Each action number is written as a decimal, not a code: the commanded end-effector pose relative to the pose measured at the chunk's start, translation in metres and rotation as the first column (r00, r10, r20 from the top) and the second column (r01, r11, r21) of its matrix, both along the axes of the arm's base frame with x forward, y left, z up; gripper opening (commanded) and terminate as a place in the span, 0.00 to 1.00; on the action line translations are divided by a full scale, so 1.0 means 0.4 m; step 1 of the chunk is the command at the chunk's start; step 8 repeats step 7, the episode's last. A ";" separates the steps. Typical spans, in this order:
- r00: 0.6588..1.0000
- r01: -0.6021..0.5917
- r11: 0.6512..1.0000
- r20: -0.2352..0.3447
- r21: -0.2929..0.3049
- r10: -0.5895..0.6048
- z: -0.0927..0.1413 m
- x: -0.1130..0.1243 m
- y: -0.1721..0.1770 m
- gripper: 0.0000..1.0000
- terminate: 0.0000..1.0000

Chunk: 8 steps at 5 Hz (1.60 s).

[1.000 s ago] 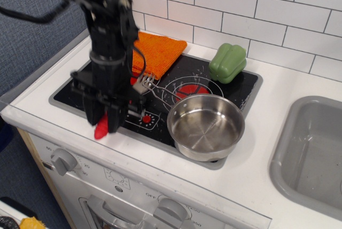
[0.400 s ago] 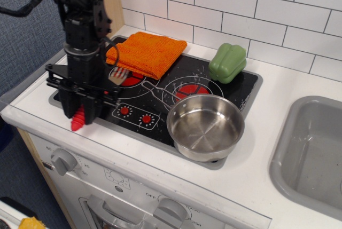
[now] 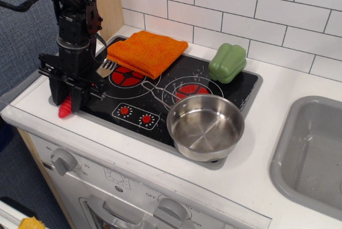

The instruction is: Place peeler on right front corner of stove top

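The black gripper [image 3: 72,96] pinches the red-handled, silver-headed peeler [image 3: 65,109], hiding its middle, over the glossy black stove top's [image 3: 176,87] left edge.

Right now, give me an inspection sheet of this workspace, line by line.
Surface: white counter holding glossy black stove top in a grey rim.
Job's things: red-handled peeler with silver head, held over the stove's left front edge.
Clutter: orange folded cloth, green pepper, steel pot, thin wire loop.
Grippers: black gripper shut on the peeler.
Cables: black cable at upper left.
Surroundings: white tiled wall, grey sink, oven knobs.
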State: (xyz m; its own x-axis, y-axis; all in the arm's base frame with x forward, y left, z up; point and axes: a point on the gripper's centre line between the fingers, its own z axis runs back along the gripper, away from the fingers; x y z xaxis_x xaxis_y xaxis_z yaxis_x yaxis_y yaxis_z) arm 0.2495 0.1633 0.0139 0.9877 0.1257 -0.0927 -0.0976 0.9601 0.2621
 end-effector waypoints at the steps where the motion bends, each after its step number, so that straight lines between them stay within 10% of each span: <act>1: 0.997 0.066 0.997 0.041 0.025 -0.067 0.038 0.003 -0.001 1.00 0.00; 3: 0.990 0.061 0.996 0.133 -0.071 -0.051 0.085 -0.015 -0.021 1.00 0.00; 6: 0.988 0.118 0.991 0.109 -0.060 -0.111 0.093 -0.001 -0.049 1.00 0.00; 7: 0.988 0.118 0.991 0.109 -0.060 -0.111 0.093 -0.001 -0.049 1.00 1.00; 8: 0.988 0.118 0.991 0.109 -0.060 -0.111 0.093 -0.001 -0.049 1.00 1.00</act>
